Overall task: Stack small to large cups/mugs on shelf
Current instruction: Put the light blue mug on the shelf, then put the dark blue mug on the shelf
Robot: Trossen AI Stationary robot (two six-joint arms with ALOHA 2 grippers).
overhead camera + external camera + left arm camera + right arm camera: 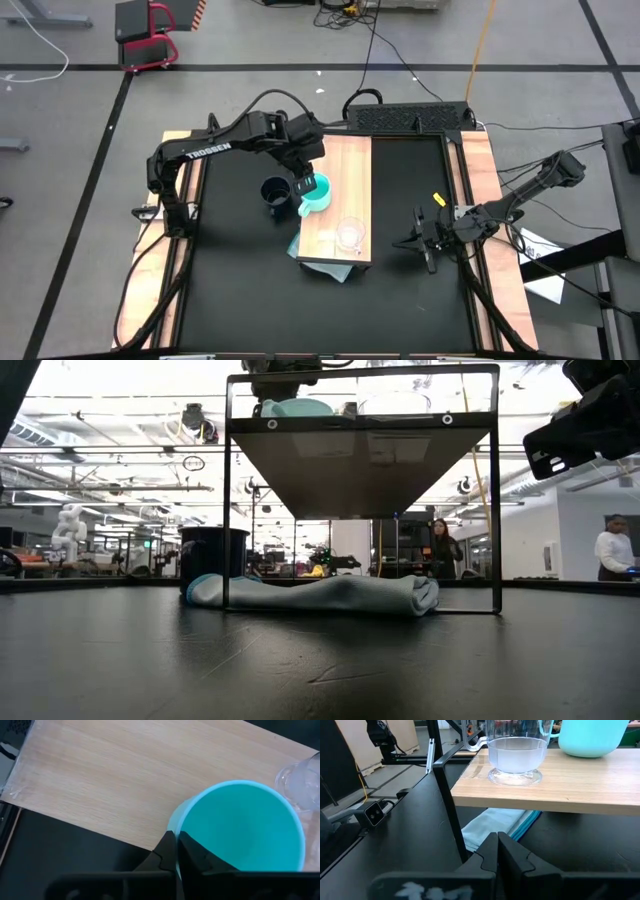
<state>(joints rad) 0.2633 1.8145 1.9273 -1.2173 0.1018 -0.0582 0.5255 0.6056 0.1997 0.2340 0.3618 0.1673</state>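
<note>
left jaws (308, 187) pinch the turquoise mug (316, 196) at the shelf (345, 170) edge, centre frame; release could tip it off. right jaws (427, 242) closed, empty.

1. The far half of the shelf (340, 165) lies bare; the turquoise mug (316, 197) and glass mug (349, 234) crowd its near half.
2. The left end effector (307, 186) blocks the turquoise mug's left side.
3. Left of the shelf, the navy mug (276, 192) stands on the desk (240, 280).
4. A folded cloth (320, 595) fills part of the gap under the shelf.
5. The right end effector (421, 243) hangs over open desk right of the shelf.
</note>
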